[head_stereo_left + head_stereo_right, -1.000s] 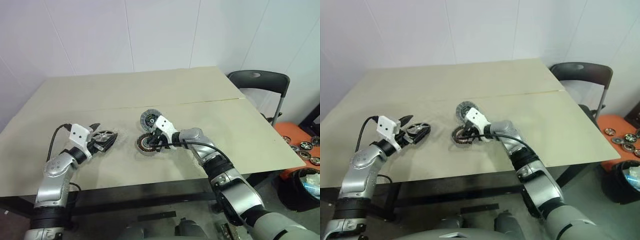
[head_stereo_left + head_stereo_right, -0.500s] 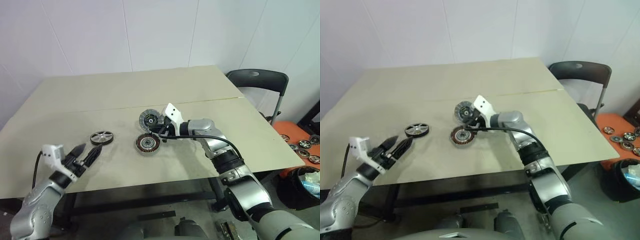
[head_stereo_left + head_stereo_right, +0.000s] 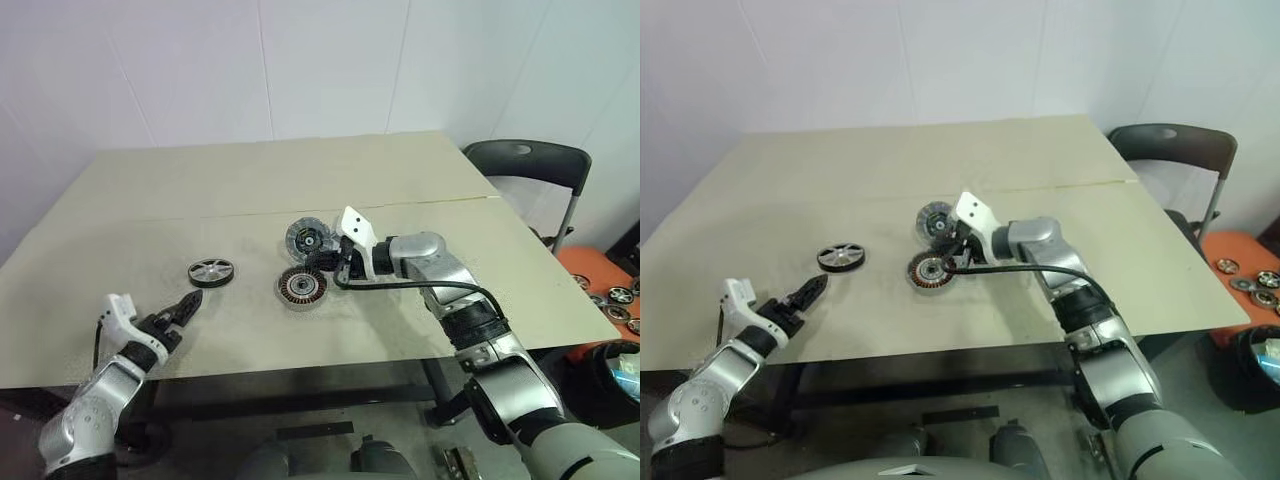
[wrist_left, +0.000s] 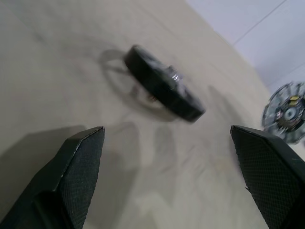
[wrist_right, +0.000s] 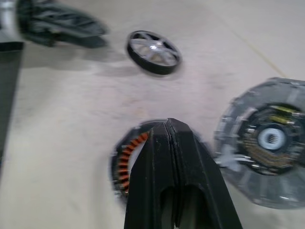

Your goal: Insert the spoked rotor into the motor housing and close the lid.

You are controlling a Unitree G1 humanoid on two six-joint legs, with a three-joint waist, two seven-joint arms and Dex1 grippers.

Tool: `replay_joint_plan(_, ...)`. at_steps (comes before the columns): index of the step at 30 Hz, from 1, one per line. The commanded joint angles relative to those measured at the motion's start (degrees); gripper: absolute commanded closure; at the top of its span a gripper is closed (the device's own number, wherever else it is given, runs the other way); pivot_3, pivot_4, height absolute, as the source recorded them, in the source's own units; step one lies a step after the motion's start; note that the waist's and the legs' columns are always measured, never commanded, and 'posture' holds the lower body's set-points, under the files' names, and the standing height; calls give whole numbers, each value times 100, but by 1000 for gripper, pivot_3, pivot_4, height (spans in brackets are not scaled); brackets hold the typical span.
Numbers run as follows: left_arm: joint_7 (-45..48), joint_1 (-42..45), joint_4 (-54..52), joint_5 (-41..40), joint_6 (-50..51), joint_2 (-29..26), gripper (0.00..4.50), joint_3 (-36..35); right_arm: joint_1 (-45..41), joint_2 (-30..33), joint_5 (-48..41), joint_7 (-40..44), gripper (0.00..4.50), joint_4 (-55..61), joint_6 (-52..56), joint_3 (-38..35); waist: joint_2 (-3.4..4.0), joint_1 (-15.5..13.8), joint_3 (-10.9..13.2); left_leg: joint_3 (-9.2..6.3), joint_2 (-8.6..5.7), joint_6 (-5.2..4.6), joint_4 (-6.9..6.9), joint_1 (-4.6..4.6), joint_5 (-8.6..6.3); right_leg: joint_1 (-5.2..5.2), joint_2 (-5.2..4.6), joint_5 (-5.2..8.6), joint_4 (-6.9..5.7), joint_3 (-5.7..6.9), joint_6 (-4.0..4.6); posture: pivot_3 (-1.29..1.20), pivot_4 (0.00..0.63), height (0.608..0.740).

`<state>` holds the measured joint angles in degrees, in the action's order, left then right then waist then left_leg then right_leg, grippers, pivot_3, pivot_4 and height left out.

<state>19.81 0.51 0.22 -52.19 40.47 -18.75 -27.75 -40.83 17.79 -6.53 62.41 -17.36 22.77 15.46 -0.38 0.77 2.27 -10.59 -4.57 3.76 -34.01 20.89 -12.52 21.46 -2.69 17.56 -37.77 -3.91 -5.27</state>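
Three round parts lie on the tabletop (image 3: 420,300), one of each kind: one spoked rotor (image 3: 211,272), one motor housing (image 3: 301,287) and one lid (image 3: 307,238). All three sit apart from one another, none stacked or fitted together.

The spoked rotor lies flat toward the robot's left, its spokes and hub facing up, so its axis stands upright. In the left wrist view it appears edge-on as a dark rim (image 4: 163,89) with the hub poking up from the middle.

The motor housing rests near the middle of the tabletop, open side up, with its ring of copper windings showing; the right wrist view shows those orange windings (image 5: 129,155) partly hidden behind the black fingers. Its axis is upright too.

The lid lies just beyond the housing, near it but with a gap between, flat, with its ribbed grey rim around a dark centre facing up (image 5: 267,143).

The left end effector (image 3: 186,306) hovers near the front edge of the tabletop, just short of the rotor, its two fingers spread wide and holding nothing; it points toward the rotor.

The right end effector (image 3: 326,262) reaches in from the right, between the lid and the housing and just above them, fingers pressed together and empty.

A dark chair (image 3: 530,165) stands past the right end of the tabletop.
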Motion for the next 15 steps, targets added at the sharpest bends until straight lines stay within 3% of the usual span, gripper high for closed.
replay_joint_plan(1, -29, 441, 263, -39, 147, -19, 0, 64, -37, 41, -120, 69, 4473, 352, 31, 3, 0, 0, 0, 1, 0, 0, -1, 2, 0, 0, 0, -1, 1, 1, -1, 0, 0, 740)
replay_joint_plan(15, -754, 1383, 1479, -207, 609, 238, 0, -332, 134, 45, -124, -125, 4473, 607, 138, 32, -3, -21, 1, 2, 0, 0, -13, -3, 0, -12, 1, 13, 7, 13, -13, 0, 0, 740)
